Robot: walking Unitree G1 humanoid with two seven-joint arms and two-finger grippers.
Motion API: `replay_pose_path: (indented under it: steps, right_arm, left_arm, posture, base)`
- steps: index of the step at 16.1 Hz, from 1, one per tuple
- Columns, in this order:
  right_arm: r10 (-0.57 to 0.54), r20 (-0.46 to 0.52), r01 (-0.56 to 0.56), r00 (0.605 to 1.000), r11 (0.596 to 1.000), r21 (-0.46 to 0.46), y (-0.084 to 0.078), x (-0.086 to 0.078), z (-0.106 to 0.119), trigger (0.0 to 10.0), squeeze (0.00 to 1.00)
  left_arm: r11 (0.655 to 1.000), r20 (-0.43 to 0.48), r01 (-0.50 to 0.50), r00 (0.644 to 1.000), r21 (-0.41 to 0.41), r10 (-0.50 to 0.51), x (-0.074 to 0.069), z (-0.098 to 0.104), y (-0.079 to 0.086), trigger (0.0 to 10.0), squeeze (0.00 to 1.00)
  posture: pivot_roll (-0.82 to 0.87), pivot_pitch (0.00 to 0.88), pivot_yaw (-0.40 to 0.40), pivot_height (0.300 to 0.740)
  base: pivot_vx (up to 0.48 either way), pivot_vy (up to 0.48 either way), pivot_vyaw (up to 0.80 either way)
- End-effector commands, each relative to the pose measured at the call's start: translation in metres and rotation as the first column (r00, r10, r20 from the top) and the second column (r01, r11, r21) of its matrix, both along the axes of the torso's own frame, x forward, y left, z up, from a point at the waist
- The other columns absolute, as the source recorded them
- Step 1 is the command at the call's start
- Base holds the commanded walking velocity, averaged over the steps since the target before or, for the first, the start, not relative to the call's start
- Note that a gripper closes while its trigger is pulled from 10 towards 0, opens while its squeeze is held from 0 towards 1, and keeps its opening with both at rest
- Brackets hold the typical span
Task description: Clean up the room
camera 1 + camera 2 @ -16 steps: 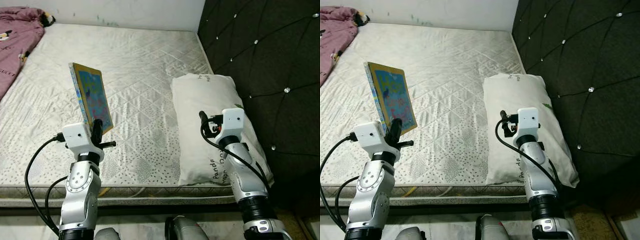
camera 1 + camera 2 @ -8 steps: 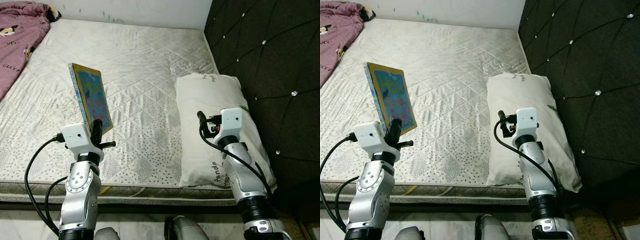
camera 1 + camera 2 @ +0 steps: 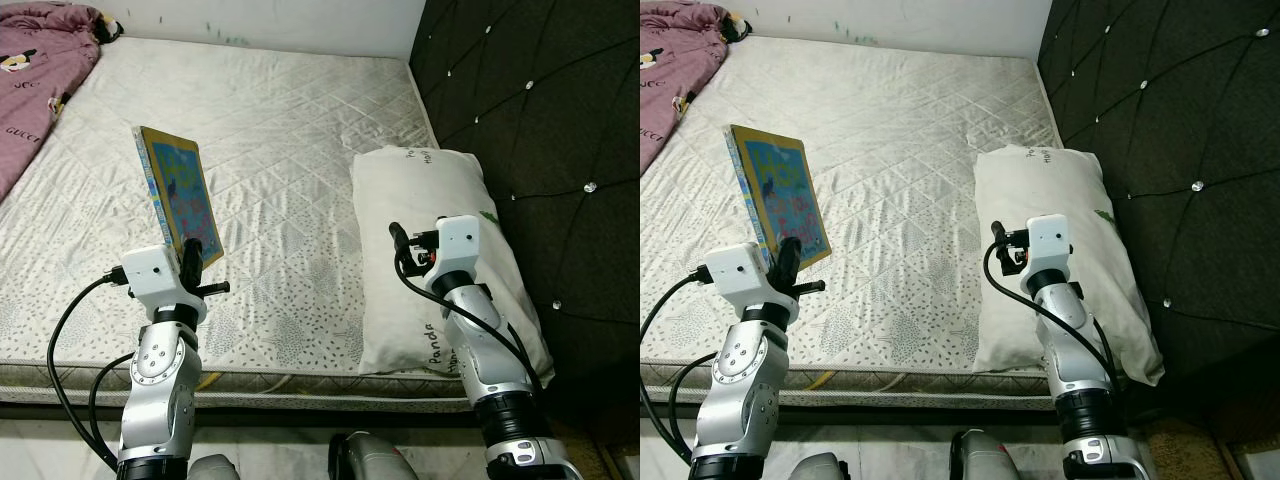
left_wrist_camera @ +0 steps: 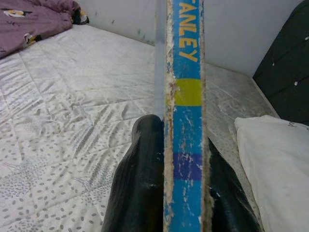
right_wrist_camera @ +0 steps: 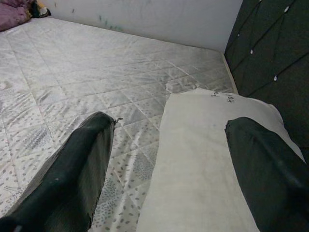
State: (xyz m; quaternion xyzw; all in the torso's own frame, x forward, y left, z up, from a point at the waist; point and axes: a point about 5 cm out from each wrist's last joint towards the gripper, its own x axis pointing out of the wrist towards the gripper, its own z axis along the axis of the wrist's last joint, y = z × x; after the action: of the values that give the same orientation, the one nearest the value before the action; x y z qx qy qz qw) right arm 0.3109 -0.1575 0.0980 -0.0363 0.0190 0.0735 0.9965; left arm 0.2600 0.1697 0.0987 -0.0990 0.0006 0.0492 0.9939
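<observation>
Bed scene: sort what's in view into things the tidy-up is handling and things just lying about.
In hand:
- book, clamped upright in the left gripper above the mattress
- right gripper, open over the pillow's edge

Lying about:
- white pillow beside the black headboard
- purple blanket at the far corner

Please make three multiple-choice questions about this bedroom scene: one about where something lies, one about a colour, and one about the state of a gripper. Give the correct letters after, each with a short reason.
1. Where does the white pillow lie?
A. against the black headboard
B. in the middle of the mattress
C. on the floor

2. What colour is the blanket at the mattress's far left corner?
A. green
B. purple-pink
C. white

3. What is the left gripper doing?
A. hanging open
B. pressing the pillow
C. clamping a book

Answers: 1 A, it lies along the headboard side. 2 B, the bunched fabric is purple-pink. 3 C, both fingers squeeze the book's spine.
</observation>
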Motion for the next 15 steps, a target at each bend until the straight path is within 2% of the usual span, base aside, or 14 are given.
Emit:
replay_pose_path:
  steps: [1, 10, 15]
  right_arm:
    - [-0.004, 0.007, 0.004, 1.0, 1.0, -0.004, -0.0018, 0.0023, 0.002, 10.0, 0.0]
    - [0.002, 0.006, -0.002, 1.0, 1.0, -0.002, -0.0007, 0.0025, 0.0018, 10.0, 0.0]
    - [0.007, 0.004, -0.007, 1.0, 1.0, 0.002, -0.0001, 0.0034, 0.0013, 10.0, 0.0]
  left_arm:
    - [1.0, 0.038, 0.005, 0.999, 0.012, -0.006, 0.004, 0.0082, -0.0018, 10.0, 0.0]
    - [1.0, 0.034, 0.0, 0.999, 0.015, -0.001, 0.0045, 0.0081, -0.0011, 10.0, 0.0]
    - [1.0, 0.043, 0.003, 0.999, 0.0, -0.003, 0.005, 0.0086, -0.001, 10.0, 0.0]
  posture:
    - [-0.03, 0.073, -0.052, 0.725]
    - [-0.03, 0.078, -0.052, 0.615]
    - [-0.03, 0.078, -0.052, 0.615]
  base:
    - [0.0, 0.0, 0.0]
    - [0.0, 0.0, 0.0]
    - [0.0, 0.0, 0.0]
